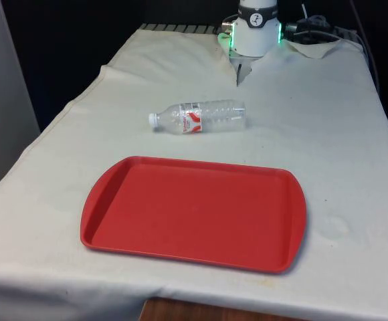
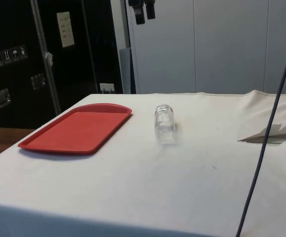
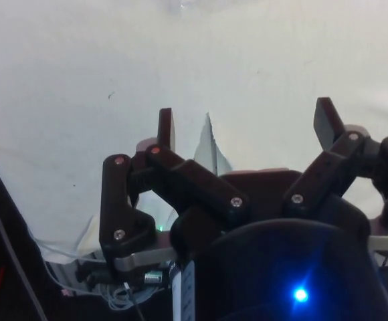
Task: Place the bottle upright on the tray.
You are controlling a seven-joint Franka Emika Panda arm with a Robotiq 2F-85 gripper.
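the red tray (image 1: pixel 194 212) is lying nearest, bare, awaiting the bottle (image 1: pixel 199 117), which is lying on its side just beyond on the counter (image 1: pixel 341 134). the end effector (image 3: pixel 244 124) is hovering high, spread wide, empty.

bottle (image 1: pixel 199 117) on its side behind tray (image 1: pixel 194 212), apart.

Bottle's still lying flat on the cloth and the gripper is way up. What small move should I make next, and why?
Probably lower the gripper, open as it is, toward the bottle. The bottle lies on its side on the white cloth, apart from the red tray, with its cap toward the front view's left. In the side view the gripper hangs high above the table, holding nothing.
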